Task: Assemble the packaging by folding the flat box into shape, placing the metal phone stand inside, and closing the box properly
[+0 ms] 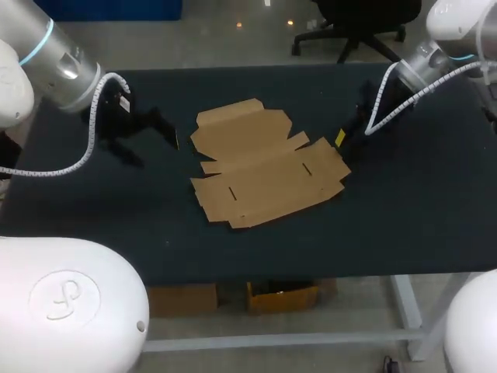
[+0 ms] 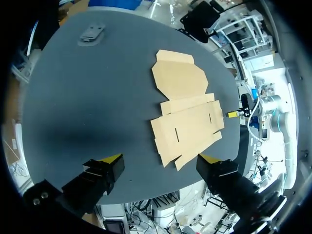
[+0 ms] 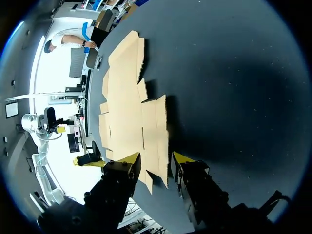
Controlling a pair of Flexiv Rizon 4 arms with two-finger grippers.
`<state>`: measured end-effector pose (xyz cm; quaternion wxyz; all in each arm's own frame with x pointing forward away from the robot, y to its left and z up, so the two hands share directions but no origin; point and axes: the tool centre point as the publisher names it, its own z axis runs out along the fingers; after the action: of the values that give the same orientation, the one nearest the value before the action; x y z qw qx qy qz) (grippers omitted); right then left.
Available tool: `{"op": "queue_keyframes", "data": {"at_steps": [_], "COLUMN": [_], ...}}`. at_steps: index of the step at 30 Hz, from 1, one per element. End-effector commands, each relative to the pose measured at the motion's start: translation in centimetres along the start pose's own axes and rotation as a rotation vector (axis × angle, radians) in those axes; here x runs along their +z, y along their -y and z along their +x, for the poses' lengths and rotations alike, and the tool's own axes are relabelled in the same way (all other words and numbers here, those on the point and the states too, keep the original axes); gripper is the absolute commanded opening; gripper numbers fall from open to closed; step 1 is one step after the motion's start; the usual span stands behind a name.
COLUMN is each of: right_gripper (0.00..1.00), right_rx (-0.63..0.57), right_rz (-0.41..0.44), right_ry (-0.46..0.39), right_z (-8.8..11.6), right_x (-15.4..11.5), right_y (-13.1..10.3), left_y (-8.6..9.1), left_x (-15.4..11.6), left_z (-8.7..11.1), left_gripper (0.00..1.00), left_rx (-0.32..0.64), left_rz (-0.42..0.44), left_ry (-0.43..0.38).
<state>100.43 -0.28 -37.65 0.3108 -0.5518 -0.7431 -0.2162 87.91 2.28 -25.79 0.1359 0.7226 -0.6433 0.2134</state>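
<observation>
The flat brown cardboard box (image 1: 260,165) lies unfolded in the middle of the dark table. My right gripper (image 1: 342,140) sits low at the box's right edge. In the right wrist view a corner flap of the box (image 3: 155,168) lies between the right gripper's (image 3: 156,160) fingers, which stand apart. My left gripper (image 1: 147,134) hovers left of the box, wide open and holding nothing. In the left wrist view the box (image 2: 187,114) lies ahead of the left gripper (image 2: 161,160). The grey metal phone stand (image 2: 92,33) rests near the table's far edge, well away from the box.
The dark table (image 1: 419,217) has bare surface on both sides of the box and along its front edge. From the left wrist view, my right gripper (image 2: 238,112) shows at the box's far side.
</observation>
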Motion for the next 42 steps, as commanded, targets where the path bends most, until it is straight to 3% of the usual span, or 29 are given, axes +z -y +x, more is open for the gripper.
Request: {"op": "queue_keyframes", "data": {"at_steps": [1,24,27,31,42], "right_gripper": [0.38,0.28,0.22,0.0,0.0], "right_rx": [-0.002,0.04,0.044,0.049,0.058], "right_rz": [0.033,0.044,0.035,0.024,-0.049], "right_ry": [-0.011,-0.068,-0.08,-0.095,-0.096], "right_z": [-0.4,-1.2,-1.1,-1.1,-0.4], "right_x": [0.5,2.9,3.0,3.3,3.4], "right_y": [-0.7,-1.4,-1.4,-1.4,-0.4], "left_y": [-0.2,-0.2,-0.1,-0.1,-0.4], "left_x": [-0.2,-0.3,-0.4,-0.4,-0.5], "left_z": [0.0,-0.2,-0.2,-0.2,-0.5], "left_gripper": [1.0,1.0,1.0,1.0,1.0], "left_rx": [0.0,0.006,0.01,0.014,0.013], "left_rz": [0.002,0.008,0.009,0.01,0.008], "left_ry": [0.005,0.003,0.0,-0.001,-0.003]}}
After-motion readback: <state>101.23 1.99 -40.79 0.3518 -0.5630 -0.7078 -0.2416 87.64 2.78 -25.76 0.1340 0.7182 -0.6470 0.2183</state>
